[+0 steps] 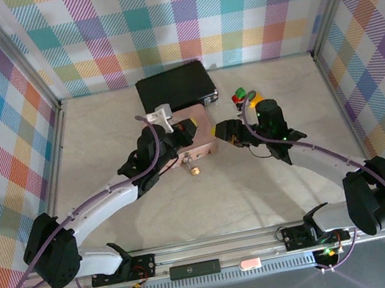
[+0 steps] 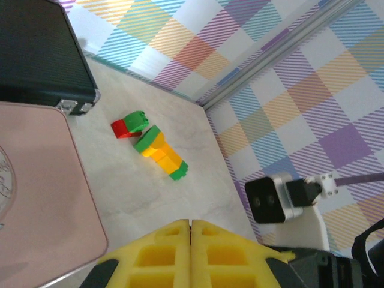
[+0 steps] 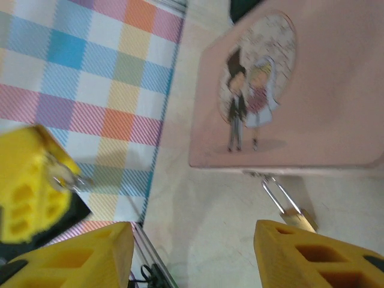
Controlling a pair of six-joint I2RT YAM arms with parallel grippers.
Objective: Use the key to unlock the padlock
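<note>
The small brass padlock (image 3: pixel 298 217) hangs by its silvery shackle from the clasp on the pink picture tin (image 3: pixel 318 96) and rests on the table just in front of it (image 1: pixel 194 170). My right gripper (image 3: pixel 193 240) is open, its right finger well above the padlock's body with nothing between the fingers. My left gripper (image 2: pixel 191 223) is shut and hovers over the tin's right part (image 1: pixel 191 125). In the right wrist view the left gripper (image 3: pixel 27 180) has a small greyish metal piece, the key (image 3: pixel 62 173), pinched at its tip.
A black case (image 1: pixel 175 87) lies behind the tin. Green, red and yellow toy blocks (image 2: pixel 153 147) sit to the right of the case, near the right gripper (image 1: pixel 222 132). Checked walls on metal rails close in the table on three sides.
</note>
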